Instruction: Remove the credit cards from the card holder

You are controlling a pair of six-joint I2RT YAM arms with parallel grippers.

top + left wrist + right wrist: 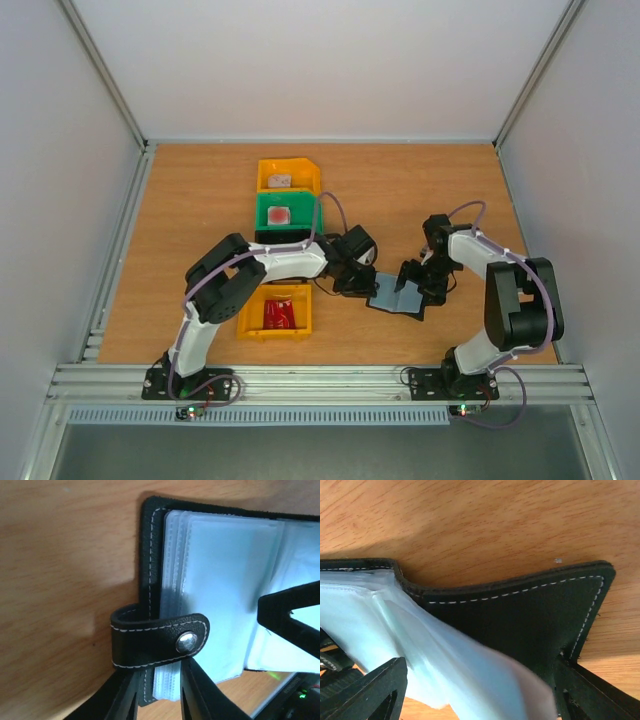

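Observation:
The black card holder (398, 297) lies open on the wooden table between my two arms, its shiny pale blue pockets (225, 580) facing up. My left gripper (356, 284) is at its left cover, and the snap strap (160, 640) is folded over that edge. In the left wrist view the left gripper (159, 672) is shut on the cover's edge and the stack of clear pockets. My right gripper (480, 665) stands open, straddling the raised right cover (530, 615) and a lifted pocket leaf. A red credit card (278, 315) lies in the near yellow bin. No card shows in the pockets.
The near yellow bin (250, 322) sits beside the left arm. A green bin (298, 214) holding a reddish item and a further yellow bin (303, 176) holding a grey item stand behind it. Metal rails run along the table's left edge and near edge.

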